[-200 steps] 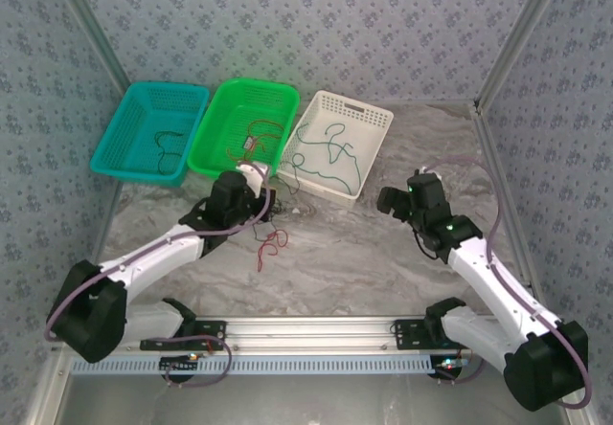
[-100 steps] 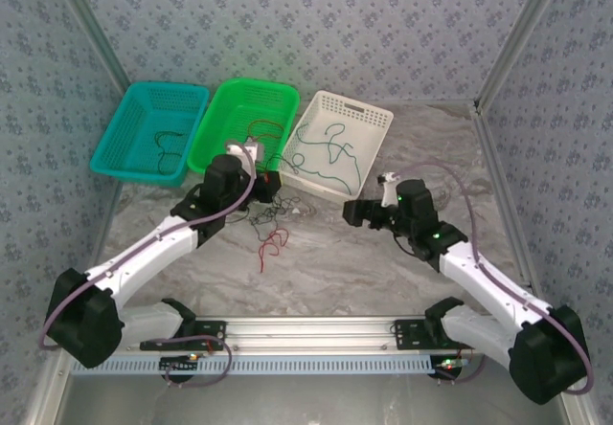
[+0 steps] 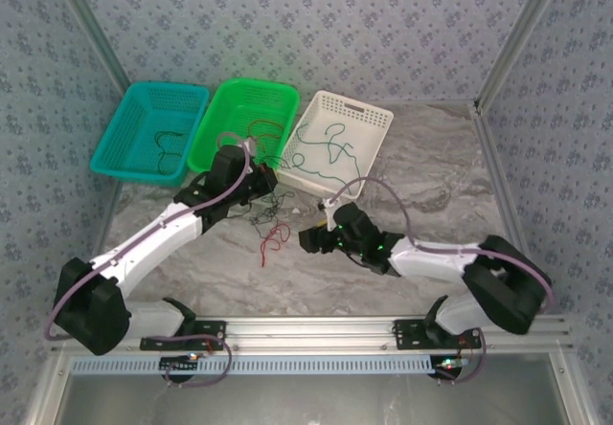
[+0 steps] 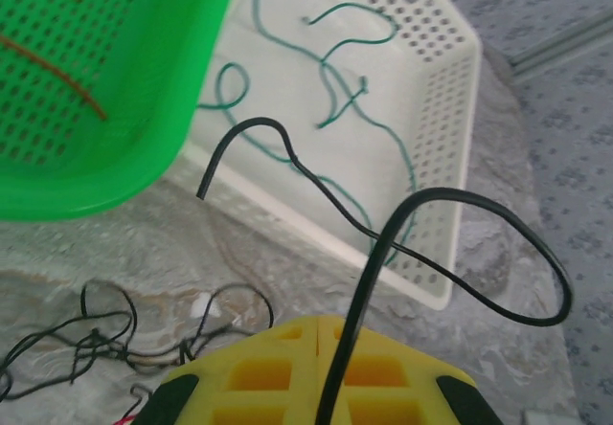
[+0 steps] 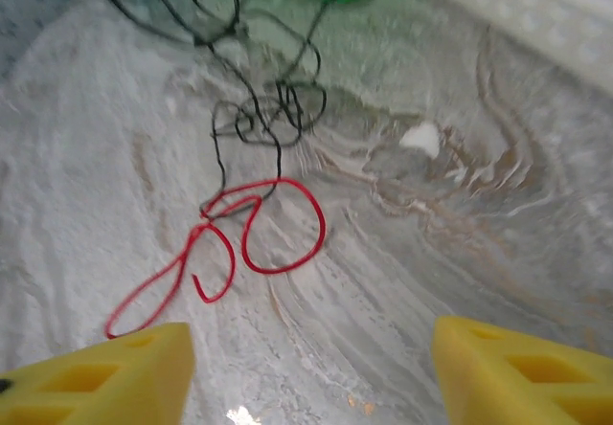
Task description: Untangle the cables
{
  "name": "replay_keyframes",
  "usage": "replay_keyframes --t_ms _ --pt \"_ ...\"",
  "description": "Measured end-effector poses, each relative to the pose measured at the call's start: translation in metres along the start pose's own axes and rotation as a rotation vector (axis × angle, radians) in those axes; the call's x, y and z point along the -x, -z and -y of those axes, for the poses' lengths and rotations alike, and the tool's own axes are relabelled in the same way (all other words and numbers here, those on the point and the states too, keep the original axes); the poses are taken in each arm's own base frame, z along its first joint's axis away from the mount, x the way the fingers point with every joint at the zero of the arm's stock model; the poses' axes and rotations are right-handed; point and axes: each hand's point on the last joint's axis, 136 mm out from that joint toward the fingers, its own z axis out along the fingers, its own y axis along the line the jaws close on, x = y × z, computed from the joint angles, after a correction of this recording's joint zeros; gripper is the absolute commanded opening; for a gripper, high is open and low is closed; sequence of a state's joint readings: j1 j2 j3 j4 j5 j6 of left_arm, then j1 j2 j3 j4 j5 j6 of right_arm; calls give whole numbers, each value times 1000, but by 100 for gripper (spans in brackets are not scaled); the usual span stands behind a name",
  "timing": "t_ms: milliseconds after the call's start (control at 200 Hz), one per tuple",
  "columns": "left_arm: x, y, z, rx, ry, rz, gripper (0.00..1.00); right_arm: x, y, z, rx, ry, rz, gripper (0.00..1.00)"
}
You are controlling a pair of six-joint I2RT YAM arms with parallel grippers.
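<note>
Top external: teal basket (image 3: 113, 152) left of green basket (image 3: 209, 147), dark cable (image 3: 170, 147) inside. Red strands (image 3: 251, 130) in green basket. White basket (image 3: 354, 111) right of it, green cable (image 3: 326, 152) inside. In front of green basket: black tangle (image 3: 263, 205), red cable (image 3: 273, 240), long axis pointing away from it.

Left wrist: left gripper (image 4: 321, 324) pressed together on black cable (image 4: 374, 264), rising, looping right, free end curling toward green basket.

Right wrist: right gripper (image 5: 306, 348) spread, pinching nothing, just short of red cable.
</note>
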State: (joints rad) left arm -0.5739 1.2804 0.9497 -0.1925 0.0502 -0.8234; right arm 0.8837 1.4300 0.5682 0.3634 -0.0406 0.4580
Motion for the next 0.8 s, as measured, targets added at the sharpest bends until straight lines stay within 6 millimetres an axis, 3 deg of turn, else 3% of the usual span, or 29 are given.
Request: replay_keyframes --t_ms 110,375,600,799 --pt "1 -1 -10 37 25 4 0 -14 -23 -6 -10 42 -48 55" --pt "4 -3 -29 86 61 17 0 -16 -68 -31 6 110 -59 48" --pt "0 -5 -42 117 70 13 0 -15 -91 -23 -84 136 -47 31" --pt "-19 -14 -64 168 75 -31 0 -12 -101 -8 -180 152 -41 1"
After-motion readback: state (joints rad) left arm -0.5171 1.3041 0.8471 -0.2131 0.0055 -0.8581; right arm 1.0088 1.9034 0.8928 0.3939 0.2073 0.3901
